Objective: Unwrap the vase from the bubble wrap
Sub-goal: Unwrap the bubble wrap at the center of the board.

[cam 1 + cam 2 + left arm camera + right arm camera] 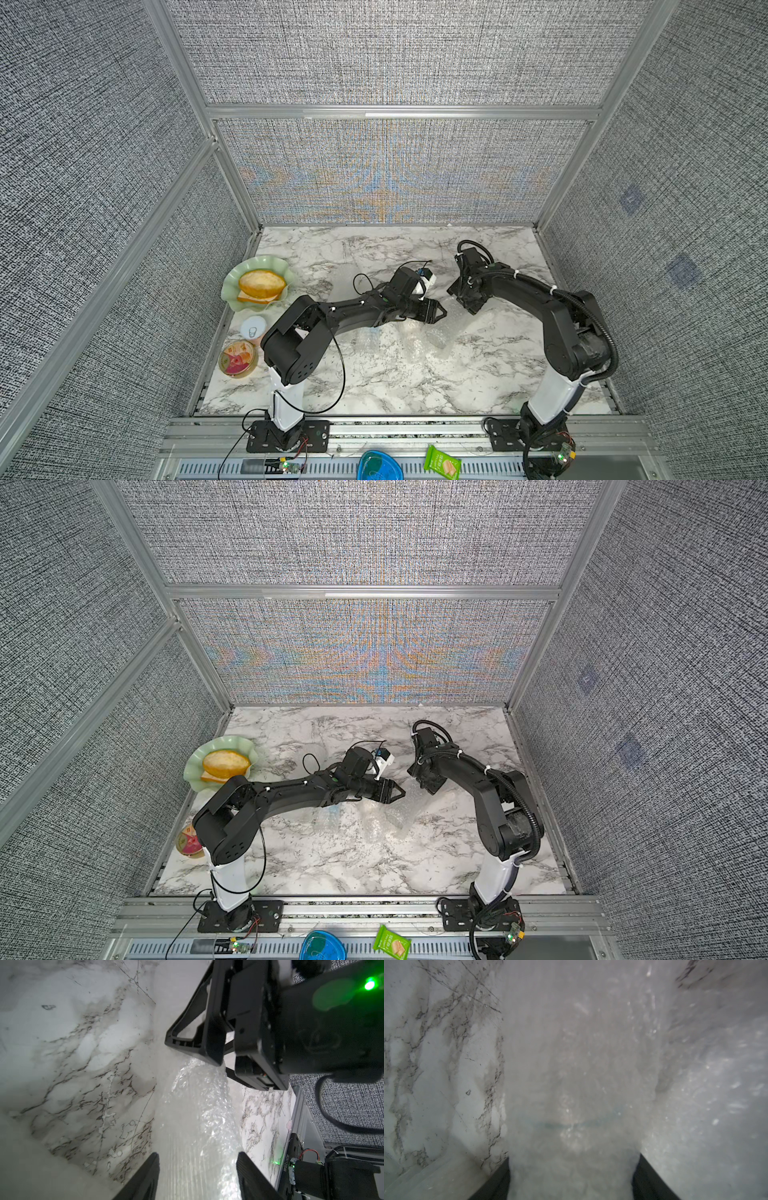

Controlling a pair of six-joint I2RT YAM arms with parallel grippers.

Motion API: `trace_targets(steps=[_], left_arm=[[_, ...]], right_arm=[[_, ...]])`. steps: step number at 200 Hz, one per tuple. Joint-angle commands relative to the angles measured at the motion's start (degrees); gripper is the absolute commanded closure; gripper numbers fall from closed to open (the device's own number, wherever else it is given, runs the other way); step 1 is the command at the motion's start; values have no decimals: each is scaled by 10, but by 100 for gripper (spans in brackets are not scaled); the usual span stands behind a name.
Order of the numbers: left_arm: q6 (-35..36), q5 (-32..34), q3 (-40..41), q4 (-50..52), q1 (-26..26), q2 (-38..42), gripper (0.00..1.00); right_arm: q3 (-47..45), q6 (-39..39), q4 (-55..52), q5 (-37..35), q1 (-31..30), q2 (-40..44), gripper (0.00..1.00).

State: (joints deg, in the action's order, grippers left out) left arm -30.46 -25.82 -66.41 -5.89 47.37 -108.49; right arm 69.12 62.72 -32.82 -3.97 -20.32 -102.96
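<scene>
Bubble wrap (571, 1084) presses right up to the right wrist lens. It fills the whole gap between the fingers of the right gripper (573, 1157), which stand wide apart with a broad width of it between them. From there the sheet runs as a crinkled band to the left gripper (198, 1153), whose fingers (145, 1176) stand moderately apart with the wrap lying between them. Whether they press on it or merely straddle it I cannot tell. In both top views the rest of the wrap (415, 349) spreads loose on the marble table (374, 386) beneath and beyond the two sets of fingertips, which sit near each other but apart. The vase cannot be picked out with confidence; only a faint ribbed, bluish form shows through the layers by the left fingers. The wrap should be very light, soft and slippery, likely to slide out of a loose hold, so a pinch on a free edge or gathered fold ought to grip better than one on a flat face. Whatever sits inside is probably fragile and may roll, so the pull should peel the sheet away rather than lift the bundle.
</scene>
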Motion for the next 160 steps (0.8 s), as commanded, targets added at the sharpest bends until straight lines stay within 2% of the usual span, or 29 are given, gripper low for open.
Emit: trace_targets(steps=[1,41,93,107,133,160], left_arm=[[-6,15,3,-13,-1,1,34],[-40,-38,13,-48,0,-12,34],[-88,-84,39,-123,2,3,49],[-98,-90,44,-137,2,8,56],[-107,-93,50,-149,3,20,57],[-109,-93,53,-156,3,22,64]], right_arm=[[-6,14,-31,6,0,-5,35],[-4,15,-29,6,0,-6,35],[-6,17,-23,11,1,-7,35],[-7,17,-23,10,0,-8,35],[-7,18,-22,11,0,-9,35],[-9,19,-20,12,0,-8,35]])
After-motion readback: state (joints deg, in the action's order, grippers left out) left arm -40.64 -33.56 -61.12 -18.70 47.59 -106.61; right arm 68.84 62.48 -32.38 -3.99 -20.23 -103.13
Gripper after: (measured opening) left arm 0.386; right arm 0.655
